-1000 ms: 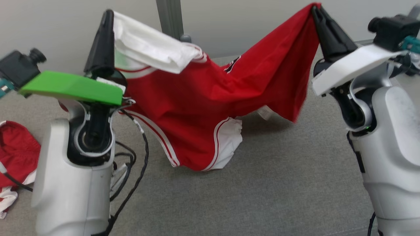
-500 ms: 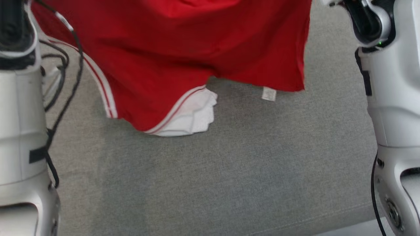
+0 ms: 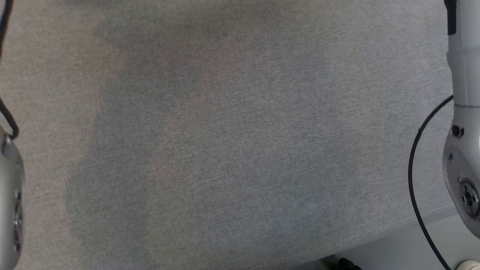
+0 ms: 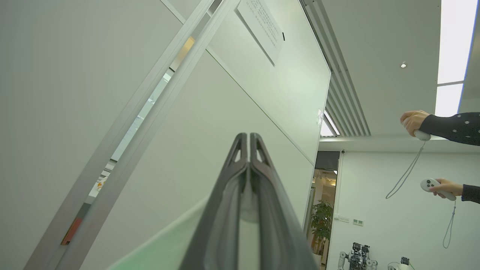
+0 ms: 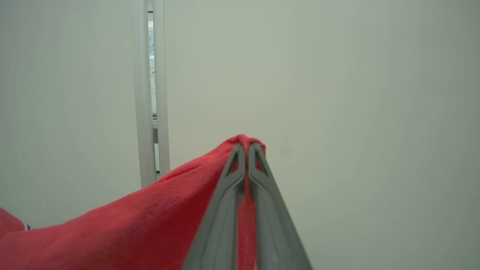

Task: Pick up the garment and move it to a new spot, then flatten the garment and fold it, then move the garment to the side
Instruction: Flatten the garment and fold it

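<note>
A: What is the biggest thing in front of us?
B: The table (image 3: 240,135). Its grey cloth top spreads across our head view, with soft shadows on it, and its near edge crosses the lower right corner.

A: And after that?
B: A pale wall (image 5: 337,93) in our right wrist view, with a metal post (image 5: 150,93) standing upright on its left.

A: Where is the garment?
B: It hangs in front of that wall. We see the garment (image 5: 123,225) as a red sheet sagging from our right gripper down to the lower left.

A: Which parts of our arms do we see?
B: Our pale right forearm (image 3: 463,75) runs down the right edge of the head view. A bit of our left arm (image 3: 9,195) sits at the left edge.

A: How do our grippers stand?
B: Our right gripper (image 5: 246,147) has its fingers pressed together, with a red peak of the garment pinched at the tips. Our left gripper (image 4: 248,135) points up along a slanted partition (image 4: 210,123). Its tips meet, and pale cloth lies between the fingers lower down.

A: Anything smaller?
B: At the right of our left wrist view, a person's hand (image 4: 412,120) is raised and another hand (image 4: 446,186) is below it. Each holds a white controller (image 4: 428,183). A thin black cable (image 3: 414,157) curves beside our right forearm.
</note>
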You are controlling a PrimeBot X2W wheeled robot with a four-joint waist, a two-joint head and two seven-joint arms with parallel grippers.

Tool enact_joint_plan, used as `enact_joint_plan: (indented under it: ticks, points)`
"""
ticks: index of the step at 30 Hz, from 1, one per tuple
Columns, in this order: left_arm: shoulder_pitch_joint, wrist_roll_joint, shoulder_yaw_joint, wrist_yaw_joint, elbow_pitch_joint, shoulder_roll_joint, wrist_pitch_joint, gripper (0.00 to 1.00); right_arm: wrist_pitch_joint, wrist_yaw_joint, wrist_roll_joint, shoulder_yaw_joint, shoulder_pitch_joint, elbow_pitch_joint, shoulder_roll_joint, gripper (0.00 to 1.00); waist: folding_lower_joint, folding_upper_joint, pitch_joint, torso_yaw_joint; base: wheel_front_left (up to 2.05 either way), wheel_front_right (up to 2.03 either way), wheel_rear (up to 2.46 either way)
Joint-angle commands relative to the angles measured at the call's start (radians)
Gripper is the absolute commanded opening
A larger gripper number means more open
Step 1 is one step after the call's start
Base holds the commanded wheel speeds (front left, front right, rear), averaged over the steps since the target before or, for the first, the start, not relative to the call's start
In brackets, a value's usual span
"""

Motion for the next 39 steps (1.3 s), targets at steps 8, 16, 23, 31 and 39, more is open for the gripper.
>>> enact_joint_plan:
  ticks: [8, 16, 23, 31, 39]
  points:
    - [0.410, -0.161, -0.086, -0.004, -0.100, 0.054, -0.054, 0.00, -0.022, 0.000, 0.031, 0.067, 0.208, 0.066, -0.039, 0.00, -0.0002, 0.0000, 0.045, 0.076, 0.00, 0.00, 0.00]
    - [0.898, -0.229, -0.052, -0.004, -0.214, 0.036, -0.055, 0.00, 0.015, 0.000, 0.169, 0.227, 0.458, 0.092, -0.089, 0.00, -0.0002, 0.0000, -0.095, 0.117, 0.00, 0.00, 0.00]
    - [1.248, -0.312, -0.001, -0.004, -0.286, 0.023, -0.055, 0.00, 0.123, 0.000, 0.291, 0.233, 0.679, 0.031, -0.130, 0.00, -0.0002, 0.0000, -0.232, 0.145, 0.00, 0.00, 0.00]
    - [1.505, -0.360, -0.004, -0.004, -0.321, 0.028, -0.054, 0.00, 0.259, 0.000, 0.254, 0.089, 0.918, -0.092, -0.141, 0.00, -0.0002, 0.0000, -0.343, 0.156, 0.00, 0.00, 0.00]
    - [1.634, -0.397, -0.071, 0.000, -0.276, 0.048, 0.013, 0.00, 0.374, 0.000, 0.109, -0.166, 1.165, -0.273, -0.017, 0.00, -0.0002, 0.0000, -0.398, 0.163, 0.00, 0.00, 0.00]
